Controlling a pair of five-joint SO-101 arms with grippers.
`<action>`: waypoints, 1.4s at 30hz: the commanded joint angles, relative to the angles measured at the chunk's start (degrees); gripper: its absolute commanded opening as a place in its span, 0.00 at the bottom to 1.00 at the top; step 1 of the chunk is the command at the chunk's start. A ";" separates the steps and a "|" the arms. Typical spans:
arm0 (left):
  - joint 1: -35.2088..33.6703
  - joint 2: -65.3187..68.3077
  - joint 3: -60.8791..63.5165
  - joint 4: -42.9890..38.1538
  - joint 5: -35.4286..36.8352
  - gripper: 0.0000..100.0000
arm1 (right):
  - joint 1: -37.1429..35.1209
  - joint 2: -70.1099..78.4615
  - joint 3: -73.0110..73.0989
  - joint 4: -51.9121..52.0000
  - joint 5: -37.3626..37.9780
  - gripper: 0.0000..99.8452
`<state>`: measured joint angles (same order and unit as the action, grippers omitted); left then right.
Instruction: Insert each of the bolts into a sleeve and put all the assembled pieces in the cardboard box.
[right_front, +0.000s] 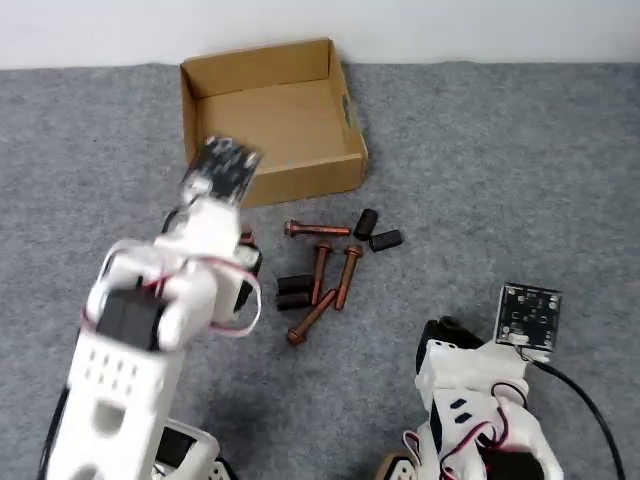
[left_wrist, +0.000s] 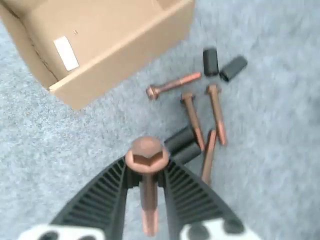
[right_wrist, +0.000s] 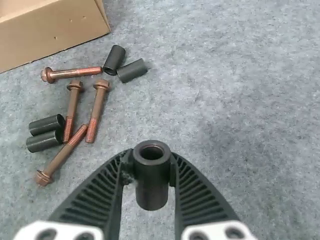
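Grey felt-like matting (right_front: 520, 150) is being used as the work surface, with an open brown cardboard box (right_front: 300, 180) being kept at its far edge. A copper-coloured hex-head bolt (left_wrist: 146, 156) is being pinched by the left gripper (left_wrist: 146, 167), whose fingers are being pressed against the shank just under the head. Its long axis is being held crosswise to the fingers, with the head up toward the wrist camera and the threaded end pointing down away from it. A short black cylindrical sleeve (right_wrist: 151, 180) is being clamped in the same way by the right gripper (right_wrist: 150, 162), its open bore being presented up toward the wrist camera. Four loose bolts (right_front: 320, 262) and four loose sleeves (right_front: 295, 284) are lying on the matting in front of the box, between the two arms, and no assembled piece is being seen in the box. In the high view the arms are being held well apart, the left one nearer the box. The coming mating is being judged to turn on the two long axes being brought into line. The bolt's threaded end, free below the fingers, appears well placed for direct entry into the bore.
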<state>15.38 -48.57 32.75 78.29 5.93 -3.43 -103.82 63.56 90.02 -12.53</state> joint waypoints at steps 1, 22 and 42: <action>0.26 -12.48 6.46 -5.80 6.51 0.00 | -3.56 -0.13 -1.49 0.04 -0.26 0.01; 18.81 -55.91 41.36 -35.52 15.38 0.01 | -35.91 0.57 5.45 -21.41 14.86 0.01; 24.09 -55.03 44.26 -38.33 18.11 0.01 | -38.64 0.48 5.63 -22.11 16.26 0.01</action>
<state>39.12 -103.16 77.85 39.52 23.69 -42.02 -102.95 69.80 69.36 3.12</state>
